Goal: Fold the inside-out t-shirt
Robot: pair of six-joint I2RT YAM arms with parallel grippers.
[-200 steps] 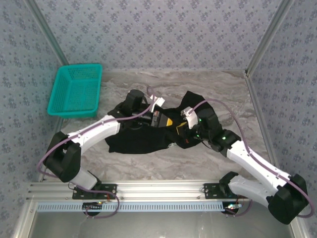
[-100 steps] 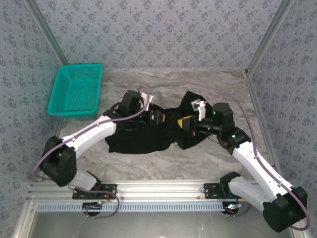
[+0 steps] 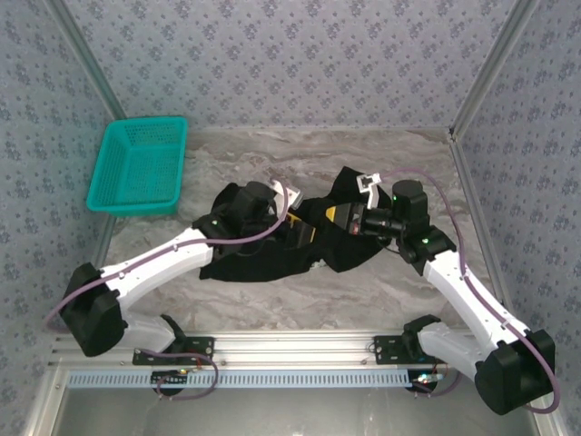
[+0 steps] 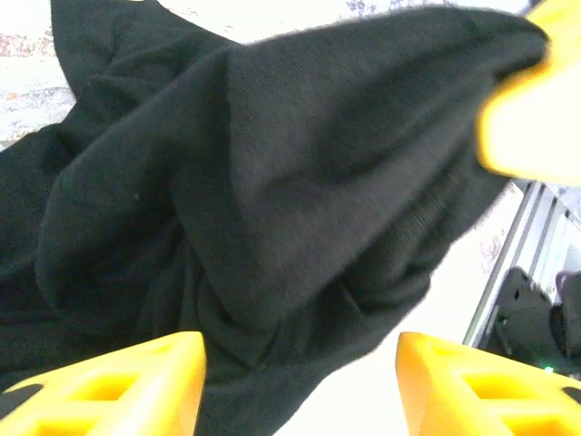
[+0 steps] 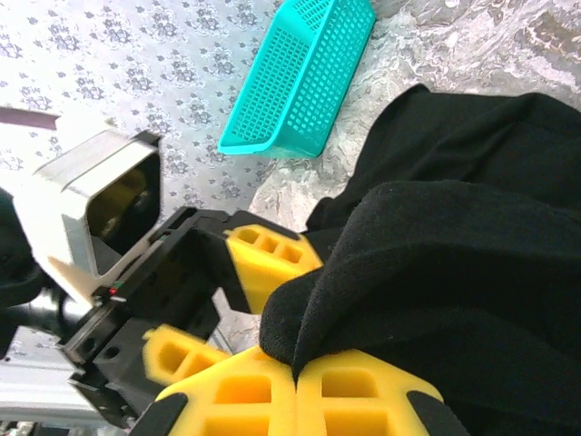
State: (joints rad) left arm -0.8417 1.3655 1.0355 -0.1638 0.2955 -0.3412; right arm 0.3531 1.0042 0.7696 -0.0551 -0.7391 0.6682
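The inside-out t-shirt [image 3: 259, 256] lies crumpled mid-table, showing plain black cloth; its print is hidden. My right gripper [image 3: 342, 216] is shut on a raised fold of the t-shirt [image 5: 427, 263], the cloth pinched between its yellow fingertips [image 5: 245, 395]. My left gripper [image 3: 296, 229] faces it from the left, open, its yellow fingers [image 4: 118, 386] spread wide. The black cloth [image 4: 272, 182] hangs just beyond them, not clamped. In the right wrist view the left gripper [image 5: 222, 304] stands open just short of the pinched fold.
A teal plastic basket [image 3: 139, 165] sits at the table's back left, also seen at the top of the right wrist view as the basket [image 5: 304, 77]. Marbled table surface [image 3: 363, 300] lies bare in front of and behind the shirt. Patterned walls enclose the table.
My right gripper has lifted its pinched fold and turned, almost in place. My left gripper has opened close to that fold.
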